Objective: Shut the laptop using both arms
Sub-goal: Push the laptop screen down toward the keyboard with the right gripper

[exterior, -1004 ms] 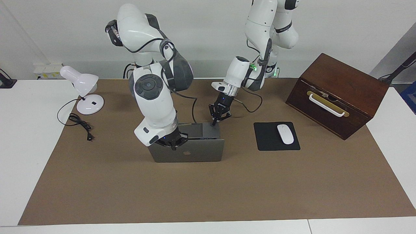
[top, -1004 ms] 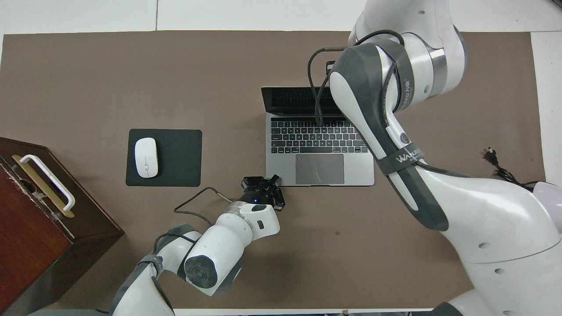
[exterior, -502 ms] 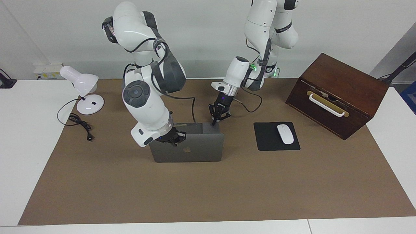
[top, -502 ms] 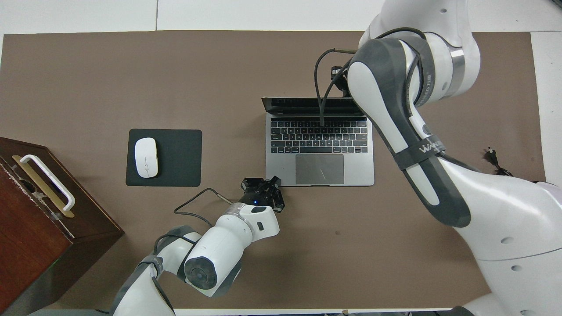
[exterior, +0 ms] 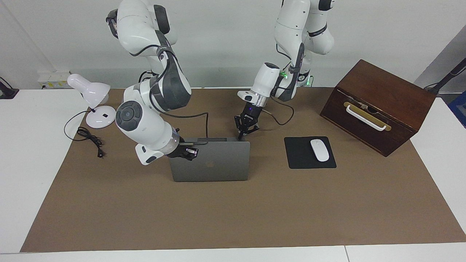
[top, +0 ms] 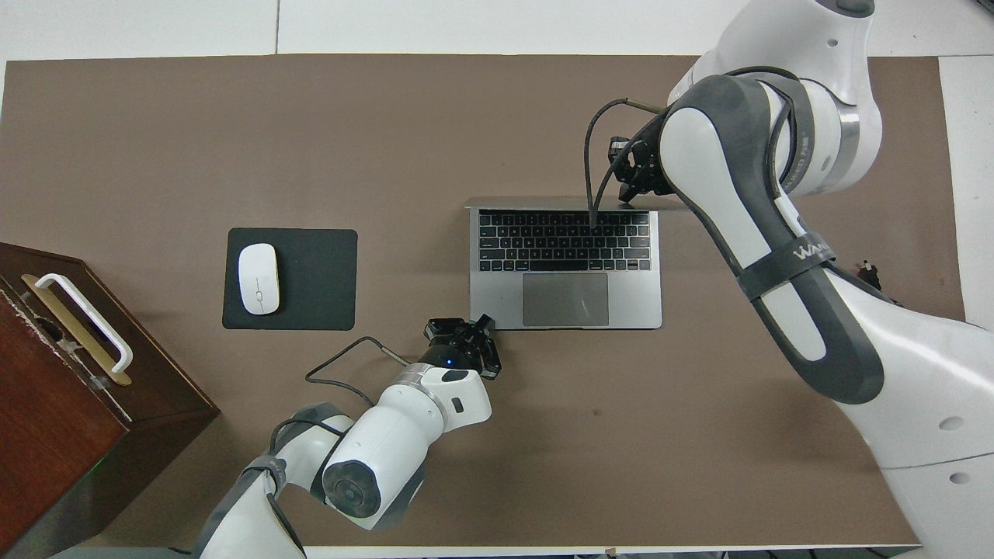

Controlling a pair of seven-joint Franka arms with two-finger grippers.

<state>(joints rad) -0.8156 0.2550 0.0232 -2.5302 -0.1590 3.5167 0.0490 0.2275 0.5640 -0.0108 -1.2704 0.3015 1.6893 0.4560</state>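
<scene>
The thin silver-grey metal laptop (exterior: pixel 211 162) stands mid-tabletop, lid about upright. The right gripper (exterior: pixel 187 151) touches the lid's top corner, probably to push it. The left gripper (exterior: pixel 243 133) presses the base corner, steadying it. Whether either gripper's fingers are parted, I cannot tell.

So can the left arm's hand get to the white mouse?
Probably yes. The left gripper is at the laptop corner, and only bare mat lies between it and the mouse on its black pad.

- You have a white mouse (exterior: pixel 319 150) on a black mouse pad (exterior: pixel 309 153).
- Wooden box (exterior: pixel 378 105) at the desk's left-arm end.
- Desk lamp (exterior: pixel 95 103) at the right-arm corner nearest the robots.
</scene>
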